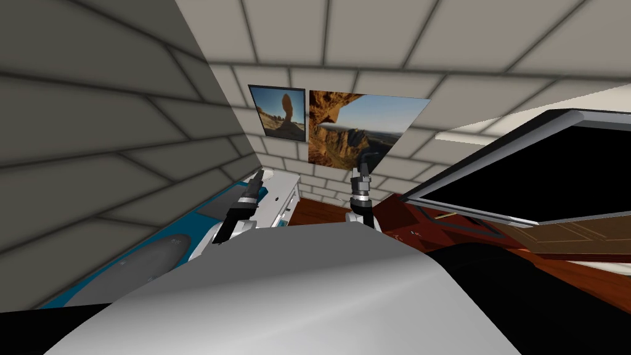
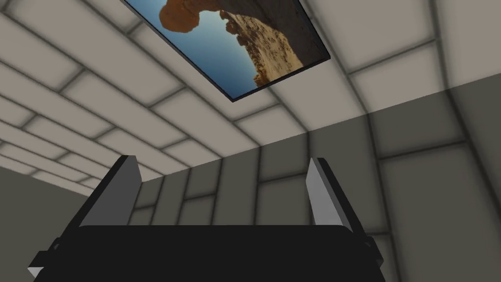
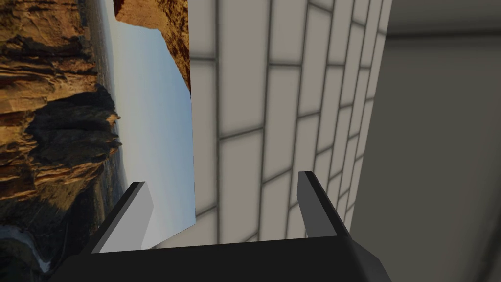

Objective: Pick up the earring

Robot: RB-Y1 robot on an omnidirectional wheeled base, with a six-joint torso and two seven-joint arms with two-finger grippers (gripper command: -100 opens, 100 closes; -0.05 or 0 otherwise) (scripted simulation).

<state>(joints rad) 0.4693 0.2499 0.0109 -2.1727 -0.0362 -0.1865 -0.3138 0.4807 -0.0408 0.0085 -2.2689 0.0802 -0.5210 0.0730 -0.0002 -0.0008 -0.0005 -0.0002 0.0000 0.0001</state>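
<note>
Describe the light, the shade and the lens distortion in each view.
Head view: the wide lens splays the wall joints to the corners; the left wall is shaded, the back wall lit; a black area at right. Left wrist view: the left gripper has open fingers, one lit, one darker. Right wrist view: the right gripper likewise.

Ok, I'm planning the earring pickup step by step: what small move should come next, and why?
Probably lower the left gripper toward the white drawer unit by it. Both it and the right gripper stand open, raised and aimed at the brick wall, so neither wrist camera looks down at any furniture top.
</note>
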